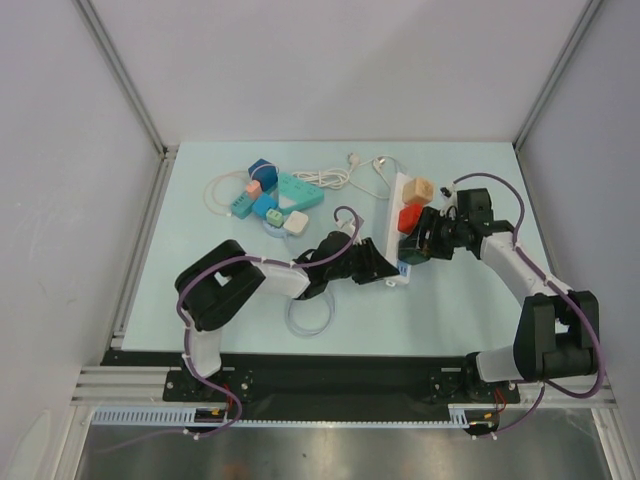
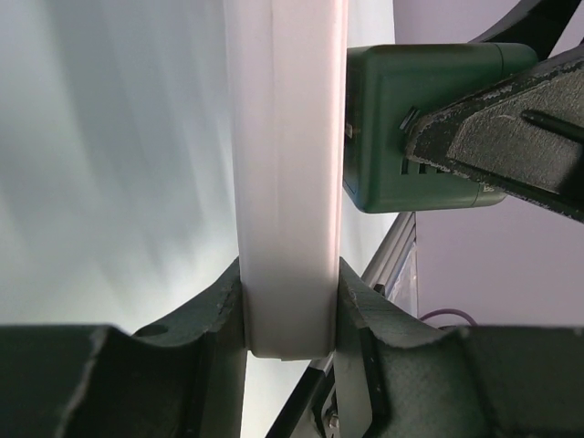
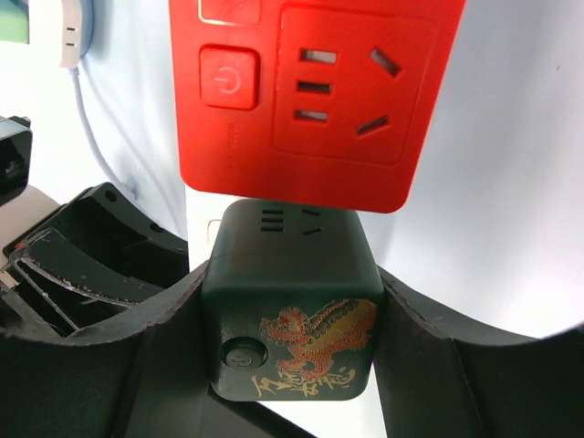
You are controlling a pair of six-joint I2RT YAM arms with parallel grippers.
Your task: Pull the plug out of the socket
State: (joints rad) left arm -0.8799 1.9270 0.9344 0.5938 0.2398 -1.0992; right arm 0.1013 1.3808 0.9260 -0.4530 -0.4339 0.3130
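Dark green cube-shaped plastic plug (image 3: 292,310) seated on long white plastic power strip (image 2: 287,182).
The plug bears a gold-and-red dragon emblem and a round button on its outer face, and its base sits flush against the strip's socket face near the near end. The strip is held up off the table by its near end in the left claw, running front to back, right of centre.

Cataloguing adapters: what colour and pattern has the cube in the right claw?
Dark green cube with a gold dragon print; right wrist view shows it best.

light: bright, even | shadows: soft | left wrist: white strip (image 2: 283,182) overexposed, perhaps out of focus
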